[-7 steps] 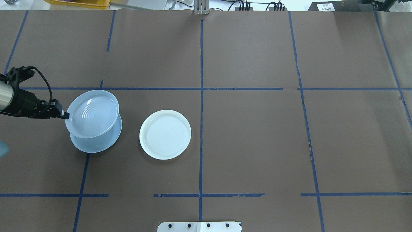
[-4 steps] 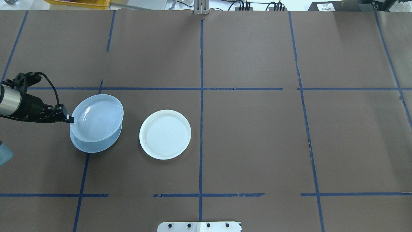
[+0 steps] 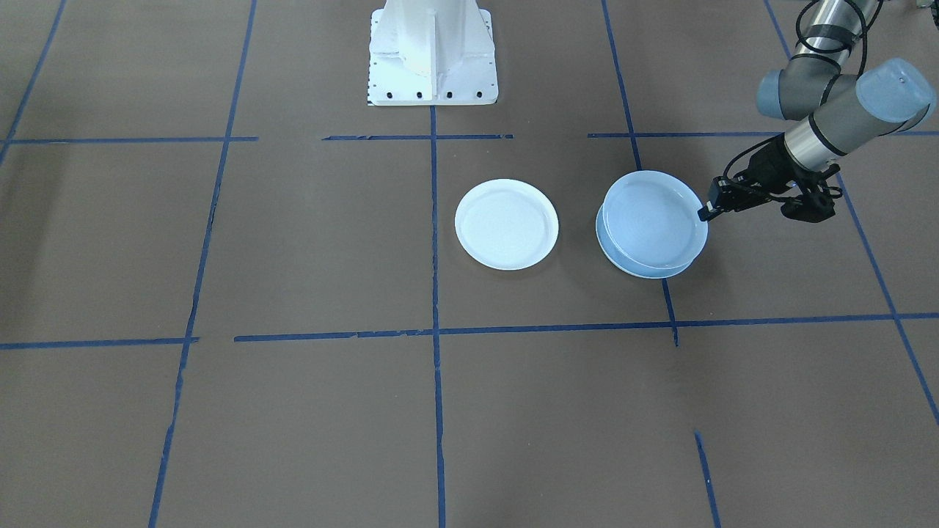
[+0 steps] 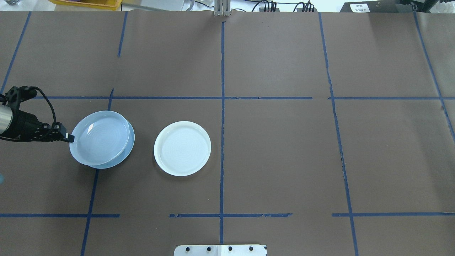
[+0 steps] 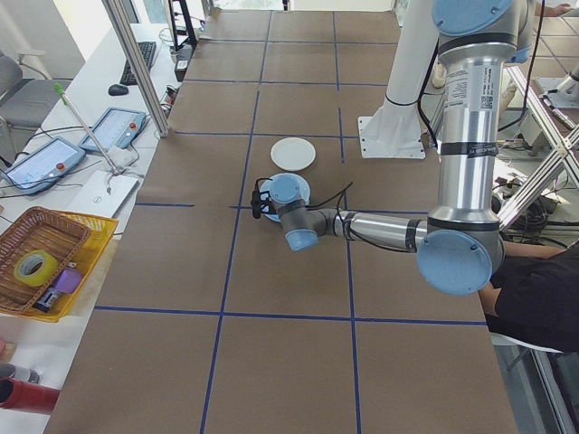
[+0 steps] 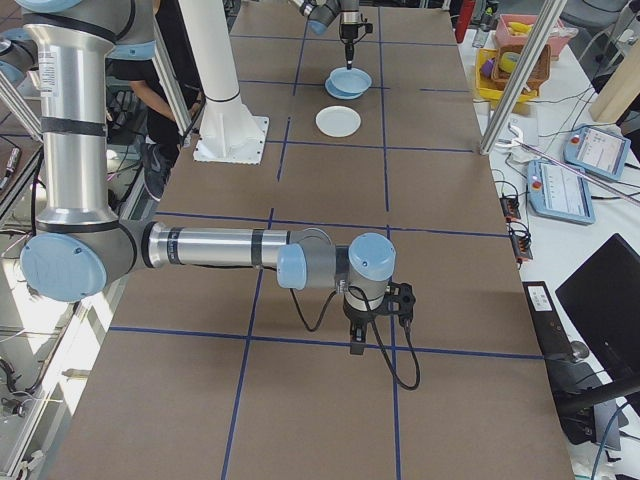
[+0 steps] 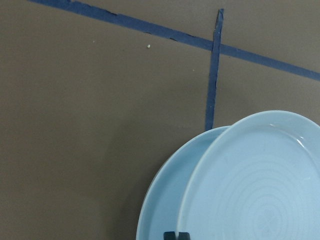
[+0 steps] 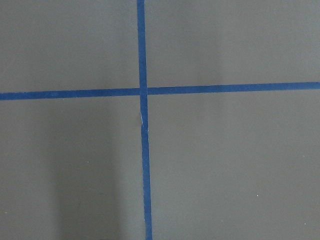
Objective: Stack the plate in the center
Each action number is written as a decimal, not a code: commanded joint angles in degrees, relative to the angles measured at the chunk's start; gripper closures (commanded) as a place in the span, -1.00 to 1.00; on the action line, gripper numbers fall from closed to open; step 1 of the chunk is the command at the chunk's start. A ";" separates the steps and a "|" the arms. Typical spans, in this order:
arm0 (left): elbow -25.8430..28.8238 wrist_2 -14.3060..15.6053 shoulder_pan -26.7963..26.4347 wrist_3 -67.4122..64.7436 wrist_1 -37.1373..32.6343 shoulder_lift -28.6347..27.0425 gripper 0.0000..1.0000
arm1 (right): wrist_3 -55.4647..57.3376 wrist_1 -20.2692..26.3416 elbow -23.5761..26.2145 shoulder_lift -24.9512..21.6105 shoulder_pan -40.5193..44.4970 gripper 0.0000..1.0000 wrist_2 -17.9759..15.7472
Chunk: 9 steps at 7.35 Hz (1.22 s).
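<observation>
The left gripper [image 4: 71,138], at the overhead frame's left edge, pinches the rim of a round pale blue ringed plate [image 4: 101,137], which overlaps a smooth blue-grey plate [image 4: 119,158] beneath. A white plate [image 4: 182,148] lies apart, left of middle. Whether the right gripper [image 6: 357,345] is parted or closed cannot be told.

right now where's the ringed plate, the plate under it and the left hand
ringed plate [image 4: 101,137]: overhead view, middle of its inside
plate under it [image 4: 130,142]: overhead view, exposed rim crescent
left hand [image 4: 71,138]: overhead view, fingertips at the ringed plate's rim
</observation>
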 commanded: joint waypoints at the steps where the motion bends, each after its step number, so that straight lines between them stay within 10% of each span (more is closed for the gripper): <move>1: -0.33 0.08 0.30 0.16 -0.04 0.41 -0.99 | 0.02 0.00 0.00 0.00 0.00 -1.00 0.08; 6: -10.14 -4.75 0.30 -0.37 15.00 -3.44 -1.00 | 0.02 0.00 0.00 0.00 0.00 -1.00 0.00; 9: -14.75 8.11 9.05 -3.42 33.65 -15.19 -1.00 | 0.02 0.00 0.00 0.00 0.00 -1.00 0.08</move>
